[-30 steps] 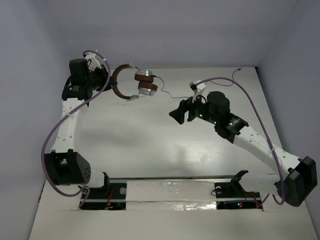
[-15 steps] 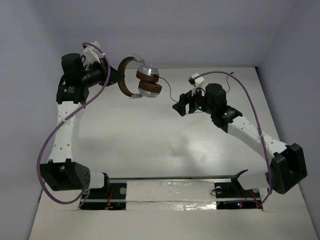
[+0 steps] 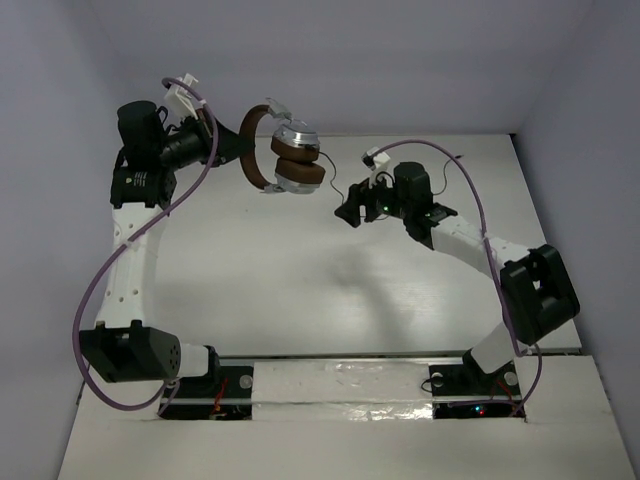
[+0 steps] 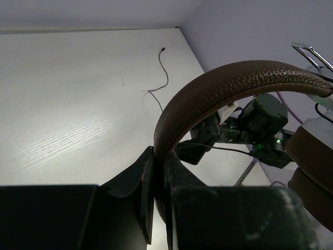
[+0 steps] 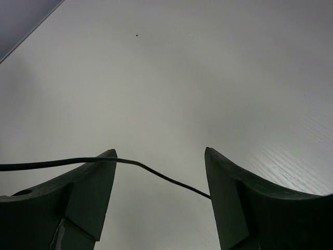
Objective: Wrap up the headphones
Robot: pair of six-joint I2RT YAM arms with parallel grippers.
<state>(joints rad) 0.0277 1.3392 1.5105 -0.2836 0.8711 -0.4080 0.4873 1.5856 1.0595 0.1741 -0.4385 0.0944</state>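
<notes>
Headphones [image 3: 285, 160] held up over the far left of the white table [image 3: 300, 290].
Pinched at the brown headband [image 4: 223, 88] by the left gripper [image 4: 156, 172], silver earcups [image 3: 293, 135] toward the right; right gripper [image 5: 161, 156] spread wide close by, with the thin dark cable [image 5: 151, 169] strung across the gap between its fingers.

The brown-banded, silver-cupped headphones [image 3: 283, 158] hang above the table [image 3: 300, 300], thin dark cable [image 4: 165, 73] trailing onto it.

Table [image 3: 300, 290]: white, faint wood grain, bright glare patch near centre. The thin dark cable [image 4: 165, 73] has its free end lying on the table near the far corner. Arm bases [image 3: 205, 390] are bolted at the near edge.
</notes>
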